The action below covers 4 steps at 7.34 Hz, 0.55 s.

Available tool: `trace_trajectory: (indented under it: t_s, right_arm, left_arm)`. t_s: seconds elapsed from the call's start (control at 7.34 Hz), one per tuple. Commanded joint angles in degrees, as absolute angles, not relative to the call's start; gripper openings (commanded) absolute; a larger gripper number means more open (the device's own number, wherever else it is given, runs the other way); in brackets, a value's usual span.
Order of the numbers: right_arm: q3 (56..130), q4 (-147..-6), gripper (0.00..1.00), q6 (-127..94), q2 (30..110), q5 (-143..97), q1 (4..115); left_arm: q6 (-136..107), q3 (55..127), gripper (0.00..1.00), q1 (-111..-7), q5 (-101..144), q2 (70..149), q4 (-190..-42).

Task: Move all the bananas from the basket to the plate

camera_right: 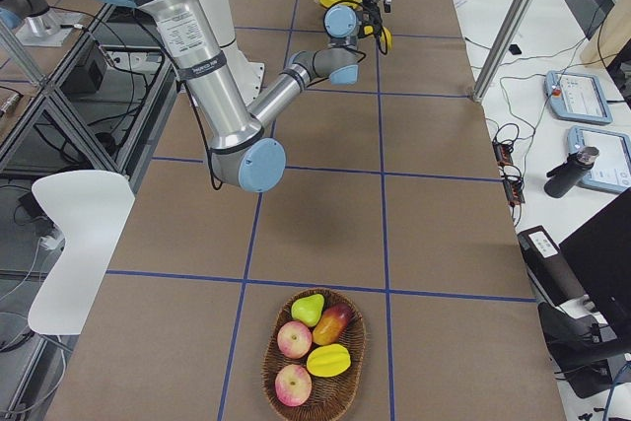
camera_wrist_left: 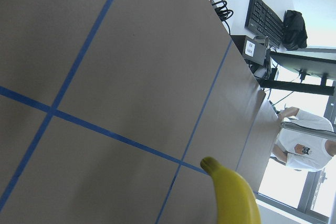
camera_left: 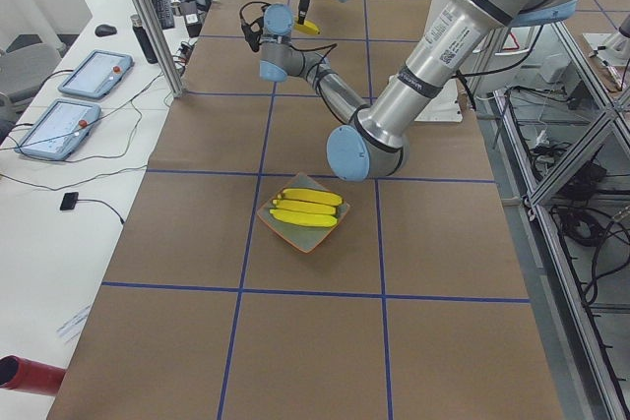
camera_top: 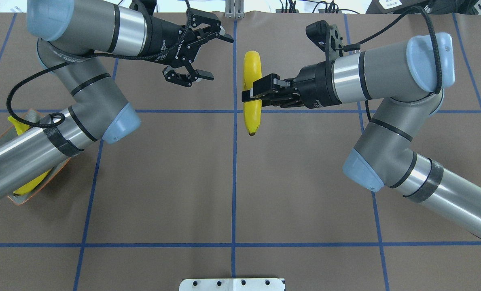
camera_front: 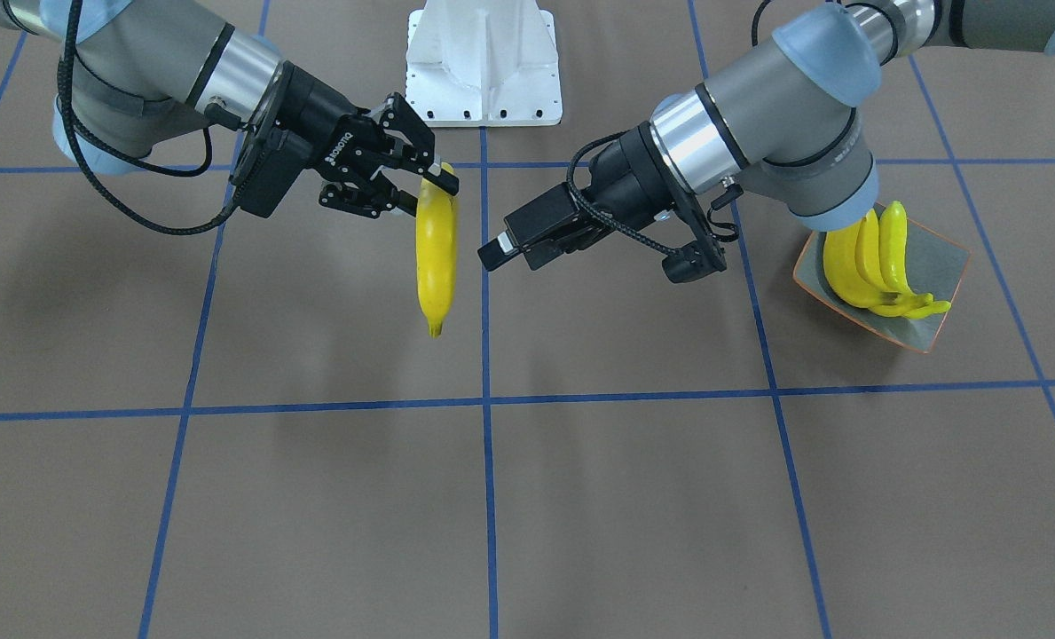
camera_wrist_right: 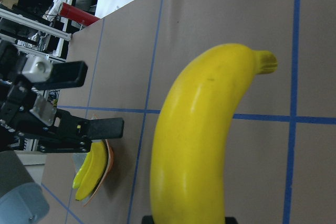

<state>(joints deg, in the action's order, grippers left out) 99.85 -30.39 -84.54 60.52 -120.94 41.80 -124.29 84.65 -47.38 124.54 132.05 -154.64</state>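
Handover in progress, mid-bench, well apart from the plate [camera_front: 946, 266].

- Right gripper [camera_top: 251, 93]: jaws clamped across the last banana [camera_top: 252, 68]. It hangs roughly upright, dark tip down, clear of the bench [camera_top: 163, 182]. Both ends stick out past the jaws, which I read as deliberate: it leaves free length for a second grip.
- Left gripper [camera_top: 215, 57]: jaws spread wide, on the plate side of the banana, near it but not touching. It faces the fruit, so it looks staged to receive.
- Plate: holds three bananas [camera_front: 864, 262] nested side by side along one half. The other half is bare, with room for the fourth.
- Basket [camera_right: 268, 367]: at the far end of the bench from the plate. Only other fruit [camera_right: 296, 339] is in it (pear, apples and the like, no bananas that I can see).

Why the relay: plate and basket sit at opposite ends, each within one arm's side, so my guess is neither arm covers both.

Status estimate: three of four done, the fourth in the air. Next, the left jaws need to close on a free section before the right jaws let go. Glossy curved skin, so slipping or rotating in the jaws is the risk.
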Motion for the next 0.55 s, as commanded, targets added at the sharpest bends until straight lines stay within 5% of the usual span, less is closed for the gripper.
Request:
trace_trajectory:
  t_s: [0.0, 0.41]
  right_arm:
    - [99.49, -23.41, 0.0, -88.56, 60.47, -118.57, 40.69]
    - [96.69, -15.06, 0.0, -97.0, 60.91, -117.25, 40.08]
  left_arm:
    - [-128.23, 84.55, 1.0, -47.37, 124.54, 132.01, -158.02]
    - [-134.53, 84.29, 1.0, -47.37, 121.93, 131.66, -165.11]
